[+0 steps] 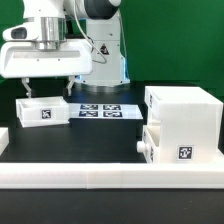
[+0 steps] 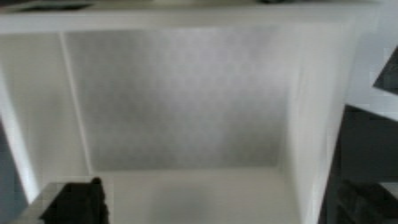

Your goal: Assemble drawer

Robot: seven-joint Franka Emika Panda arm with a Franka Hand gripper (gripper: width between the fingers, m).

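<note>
A small white box tray point(image 1: 41, 112) with a tag on its front lies at the exterior view's left. My gripper point(image 1: 48, 90) hangs just above it, open and holding nothing. In the wrist view the tray's hollow inside point(image 2: 178, 100) fills the picture, with my dark fingertips point(image 2: 75, 204) wide apart at its near end, around my gripper point(image 2: 222, 206). The large white cube casing point(image 1: 186, 112) stands at the exterior view's right. A second small tray point(image 1: 163, 141) sits in the casing's lower front, its knob point(image 1: 141, 147) sticking out.
The marker board point(image 1: 100, 108) lies flat between the left tray and the casing. A long low white bar point(image 1: 110, 176) edges the table's front and another piece point(image 1: 3, 136) sits at the left edge. The arm's base point(image 1: 105, 45) stands behind.
</note>
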